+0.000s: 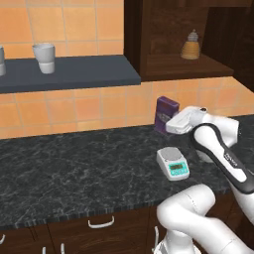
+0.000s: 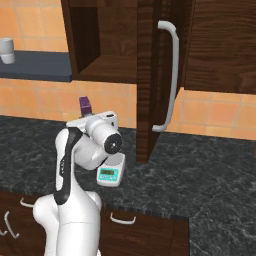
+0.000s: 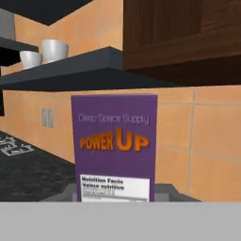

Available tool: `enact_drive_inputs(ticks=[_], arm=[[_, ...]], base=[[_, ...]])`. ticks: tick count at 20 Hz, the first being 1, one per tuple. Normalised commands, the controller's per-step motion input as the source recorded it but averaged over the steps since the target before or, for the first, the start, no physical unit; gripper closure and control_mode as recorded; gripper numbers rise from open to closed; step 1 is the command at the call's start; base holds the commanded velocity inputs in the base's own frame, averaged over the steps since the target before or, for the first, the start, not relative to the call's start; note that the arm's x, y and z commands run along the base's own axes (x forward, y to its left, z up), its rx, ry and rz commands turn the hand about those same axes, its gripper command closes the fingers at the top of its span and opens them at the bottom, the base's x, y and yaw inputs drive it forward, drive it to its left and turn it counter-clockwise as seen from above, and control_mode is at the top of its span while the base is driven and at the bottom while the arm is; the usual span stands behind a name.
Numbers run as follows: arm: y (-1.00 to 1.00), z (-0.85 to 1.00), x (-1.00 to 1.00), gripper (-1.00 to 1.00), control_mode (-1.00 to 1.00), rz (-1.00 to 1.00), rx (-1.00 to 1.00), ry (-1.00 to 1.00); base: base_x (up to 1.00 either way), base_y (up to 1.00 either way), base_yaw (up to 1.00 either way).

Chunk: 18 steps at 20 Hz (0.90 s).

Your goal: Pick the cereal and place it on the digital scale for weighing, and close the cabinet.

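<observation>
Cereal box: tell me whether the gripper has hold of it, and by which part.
The cereal appears held around the middle of its height; the fingers themselves are hidden, so the exact contact cannot be told.

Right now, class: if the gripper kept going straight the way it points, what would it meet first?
The cereal: in the hand view the purple box stands square in front, and the gripper appears already closed on its middle. Past it lies the tiled wall; depth there is unclear.
</observation>
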Motion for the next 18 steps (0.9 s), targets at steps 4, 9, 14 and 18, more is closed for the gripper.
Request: enact_drive_inputs(ticks=[4, 9, 14, 18], arm=[[-0.18, -0.27, 0.01, 1.0, -1.0, 0.05, 0.0, -0.03], [-0.28, -0.38, 0.03, 1.0, -1.0, 0.0, 0.0, 0.01], [-0.27, -0.25, -0.04, 1.0, -1.0, 0.0, 0.0, 0.07], [-0.23, -0.29, -0.13, 1.0, -1.0, 0.02, 0.0, 0.07]], base=[[0.0, 0.0, 0.0], [0.0, 0.0, 0.0], [0.0, 0.0, 0.0], [0.0, 0.0, 0.0]])
